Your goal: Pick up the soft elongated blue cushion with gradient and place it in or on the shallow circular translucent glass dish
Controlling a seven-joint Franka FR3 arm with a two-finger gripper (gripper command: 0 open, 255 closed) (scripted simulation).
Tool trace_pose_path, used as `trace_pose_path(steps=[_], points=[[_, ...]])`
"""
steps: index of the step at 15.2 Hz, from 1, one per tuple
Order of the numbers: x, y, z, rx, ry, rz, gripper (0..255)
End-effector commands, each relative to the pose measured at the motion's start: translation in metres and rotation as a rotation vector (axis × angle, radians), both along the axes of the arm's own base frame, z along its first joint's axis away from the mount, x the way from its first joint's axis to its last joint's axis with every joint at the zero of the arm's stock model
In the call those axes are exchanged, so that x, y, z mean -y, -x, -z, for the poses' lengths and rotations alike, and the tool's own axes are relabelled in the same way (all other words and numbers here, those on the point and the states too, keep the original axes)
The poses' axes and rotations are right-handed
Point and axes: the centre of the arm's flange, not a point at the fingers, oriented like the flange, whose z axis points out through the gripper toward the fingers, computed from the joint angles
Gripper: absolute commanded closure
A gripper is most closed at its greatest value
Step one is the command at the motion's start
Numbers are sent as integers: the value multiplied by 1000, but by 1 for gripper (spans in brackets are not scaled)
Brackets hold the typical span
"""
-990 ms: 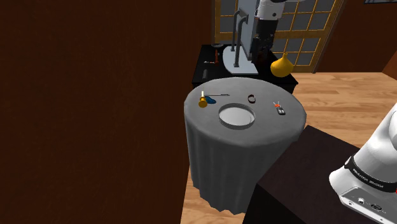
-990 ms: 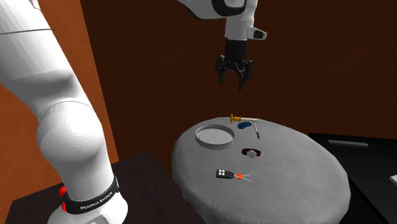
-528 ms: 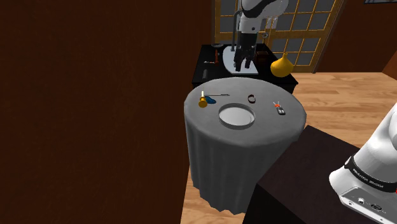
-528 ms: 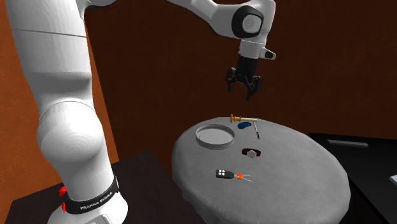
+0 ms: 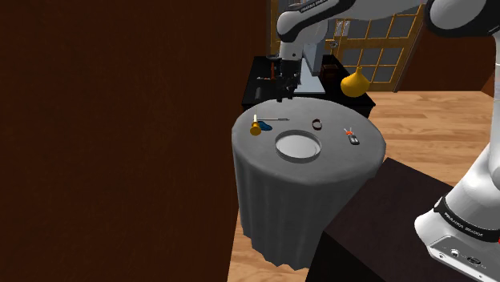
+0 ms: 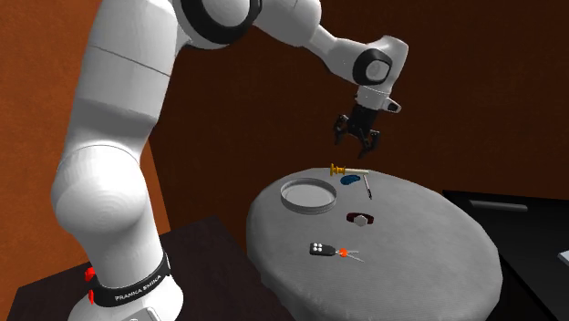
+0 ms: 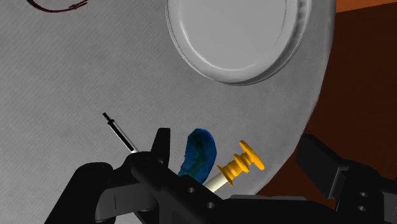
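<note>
- Above the far rim of the tabletop (image 6: pixel 421 228), the black hand (image 6: pixel 357 146) hangs in the air, pointing down, with its two fingers spread apart and nothing gripped between them
- Seen from the wrist view, the fingers (image 7: pixel 161 147) stand wide, and the blue cushion (image 7: pixel 198 153) lies on the grey cloth below the gap, nearer one finger and touching neither
- By the second exterior view, the cushion sits at 6 o'clock from the hand, down on the tabletop at about 11 o'clock from the cloth's middle, close to the far rim
- Just beside the cushion, at its 10 o'clock in that view, lies a yellow ribbed piece (image 6: pixel 339 170) with a pale stem, on its side
- At the cushion's 4 o'clock lies a thin dark stick (image 6: pixel 367 187), close by but apart from it
- At 8 o'clock from the cushion, well apart, the shallow round dish (image 6: pixel 307 194) rests flat on the cloth with nothing in it
- Nearer the camera, a small dark ring-shaped thing (image 6: pixel 360 218) lies around the cloth's middle, and a black key fob (image 6: pixel 320 249) with an orange tag lies at 7 o'clock from it
- Across the shoulder view, the hand is at 11 o'clock from the dish, and a yellow gourd-shaped vase (image 5: pixel 355 82) stands on a dark cabinet behind the tabletop, at the dish's 1 o'clock
- White arm links reach from the dark stand (image 6: pixel 55 292) up and over to the hand
</note>
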Motion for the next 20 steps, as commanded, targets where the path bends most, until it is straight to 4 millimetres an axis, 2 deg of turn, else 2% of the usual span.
trace_pose_path(steps=[1,5,13,20], points=[[-5,-23,16,-13,-25,-15,0],[-18,-63,52,-39,-69,-42,0],[-30,-56,89,-39,-69,-42,0],[-30,-56,89,-39,-69,-42,0]])
